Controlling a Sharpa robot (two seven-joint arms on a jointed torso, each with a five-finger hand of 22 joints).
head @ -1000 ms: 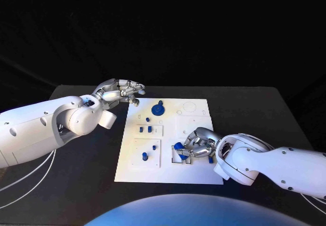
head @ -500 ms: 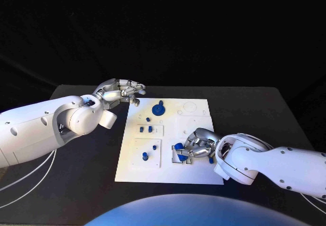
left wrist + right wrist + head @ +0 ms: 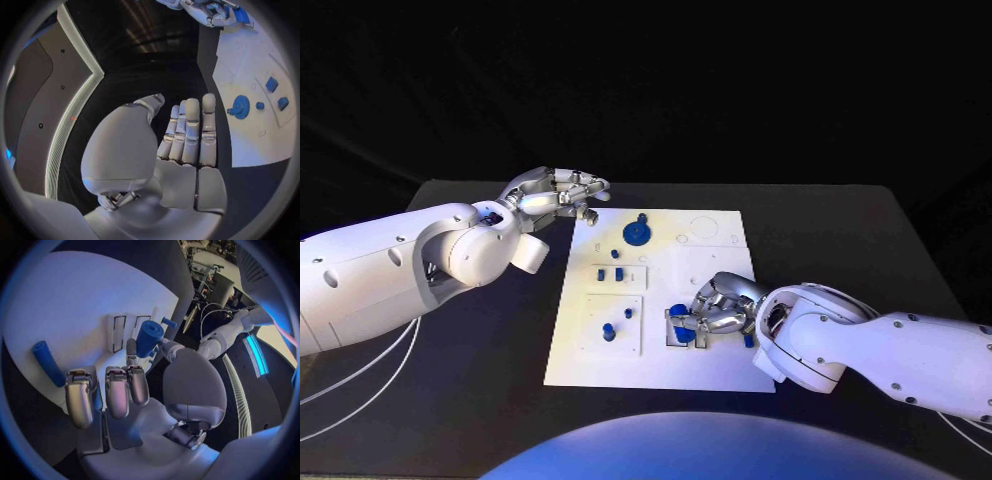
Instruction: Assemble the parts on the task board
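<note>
Black tabletop (image 3: 473, 380) is carrying the white task board (image 3: 661, 350) at its centre, with darkness lying beyond it. Over the board's near right part, the right hand (image 3: 718, 308) is pinching a blue cylindrical part (image 3: 149, 337), partly hiding the slots beneath. Off the board's far left corner, the left hand (image 3: 557, 192) is hovering with fingers (image 3: 190, 130) part open, holding nothing.

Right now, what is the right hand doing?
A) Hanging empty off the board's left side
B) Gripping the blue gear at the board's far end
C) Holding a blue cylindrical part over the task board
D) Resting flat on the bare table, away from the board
C: the right hand pinches a blue cylindrical part between thumb and finger over the white task board, as the right wrist view shows.
</note>
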